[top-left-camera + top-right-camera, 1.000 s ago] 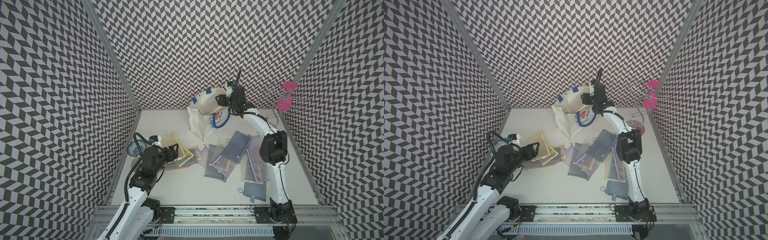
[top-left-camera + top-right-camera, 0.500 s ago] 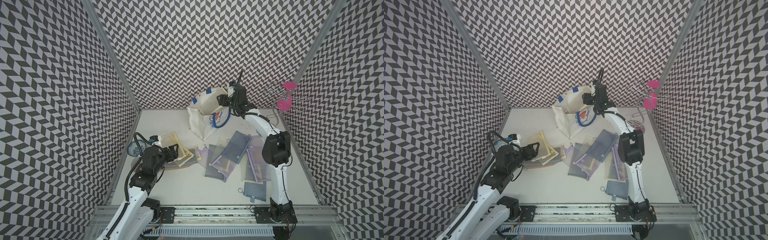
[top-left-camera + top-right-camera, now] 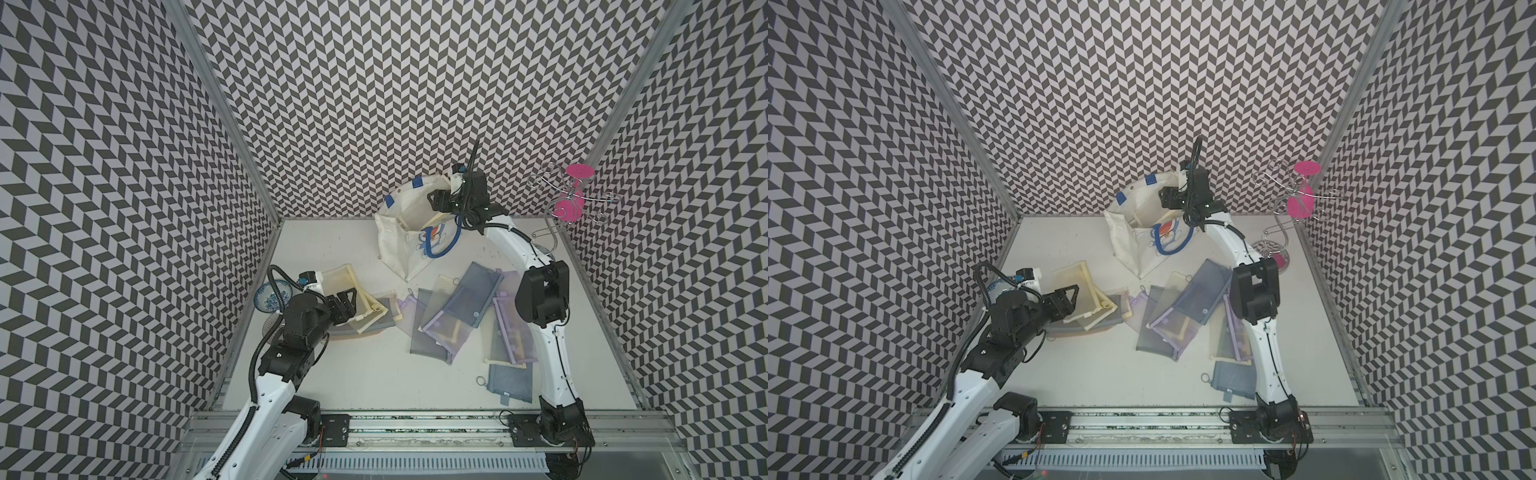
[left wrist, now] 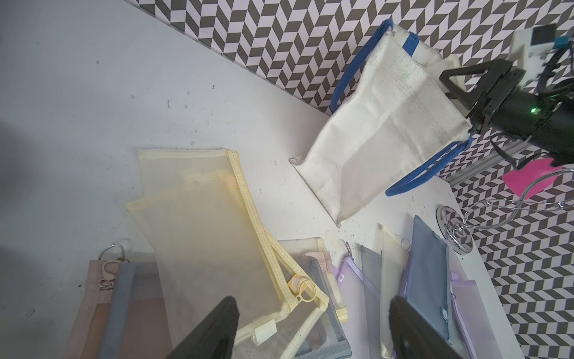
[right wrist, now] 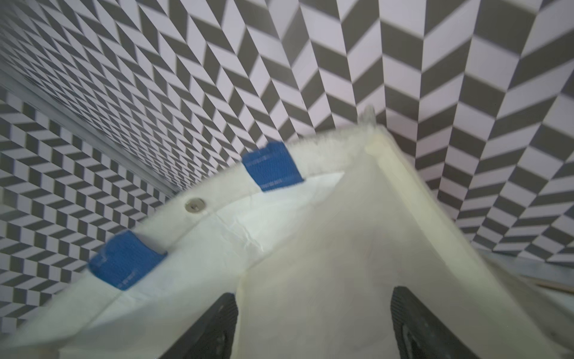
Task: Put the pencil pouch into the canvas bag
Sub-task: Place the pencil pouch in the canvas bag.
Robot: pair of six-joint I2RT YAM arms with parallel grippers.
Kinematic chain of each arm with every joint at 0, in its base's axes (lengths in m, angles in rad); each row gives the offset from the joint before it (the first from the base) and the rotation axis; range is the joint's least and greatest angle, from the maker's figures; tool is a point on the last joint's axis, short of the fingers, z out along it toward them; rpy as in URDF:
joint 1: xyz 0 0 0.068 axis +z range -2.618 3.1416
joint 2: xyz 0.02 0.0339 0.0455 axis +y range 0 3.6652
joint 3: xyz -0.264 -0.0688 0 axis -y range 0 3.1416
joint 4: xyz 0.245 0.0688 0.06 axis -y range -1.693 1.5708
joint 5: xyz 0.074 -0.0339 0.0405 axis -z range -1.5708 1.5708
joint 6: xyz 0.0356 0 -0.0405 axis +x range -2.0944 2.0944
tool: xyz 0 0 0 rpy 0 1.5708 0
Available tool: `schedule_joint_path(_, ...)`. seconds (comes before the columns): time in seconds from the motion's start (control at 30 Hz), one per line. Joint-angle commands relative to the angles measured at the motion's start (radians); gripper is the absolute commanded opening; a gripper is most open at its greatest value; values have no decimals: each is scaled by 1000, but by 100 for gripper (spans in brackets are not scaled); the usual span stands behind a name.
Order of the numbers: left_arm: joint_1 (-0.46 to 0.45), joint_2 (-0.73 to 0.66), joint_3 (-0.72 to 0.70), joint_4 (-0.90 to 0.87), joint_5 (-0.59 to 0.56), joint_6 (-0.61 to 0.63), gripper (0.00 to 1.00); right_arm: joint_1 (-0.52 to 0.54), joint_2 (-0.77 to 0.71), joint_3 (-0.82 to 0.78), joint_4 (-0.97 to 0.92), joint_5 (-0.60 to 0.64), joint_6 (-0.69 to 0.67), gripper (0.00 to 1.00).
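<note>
In both top views the canvas bag (image 3: pixel 397 249) (image 3: pixel 1129 245) stood at the upper centre of the frame, close to the patterned back wall, with its mouth open. My right gripper (image 3: pixel 435 203) was at that mouth. In the right wrist view its two black fingers (image 5: pixel 217 323) stood wide apart at the bottom of the frame. A pale yellow pencil pouch (image 5: pixel 341 248) lay between them, sloping inside the bag's rim. The blur hid whether either finger touched it.

My left gripper (image 3: pixel 351 300) hung at centre left, spread wide and holding nothing, just above overlapping yellow mesh pouches (image 4: pixel 202 223). Blue and purple pouches (image 3: pixel 465 299) lay scattered across the middle of the white table (image 3: pixel 332 374).
</note>
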Motion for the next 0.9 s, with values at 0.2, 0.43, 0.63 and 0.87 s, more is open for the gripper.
schedule_joint_path(0.2,5,-3,13,-8,-14,-10,77,4,82,148,-20,-65,11,80)
schedule_joint_path(0.43,5,-2,12,-15,-18,-2,76,17,-88,-77,150,-160,-13,80)
schedule_joint_path(0.63,6,27,55,-34,-46,36,77,15,-326,-269,224,-68,-47,85)
schedule_joint_path(0.87,28,144,132,-97,-29,87,77,15,-573,-539,350,-10,-37,90)
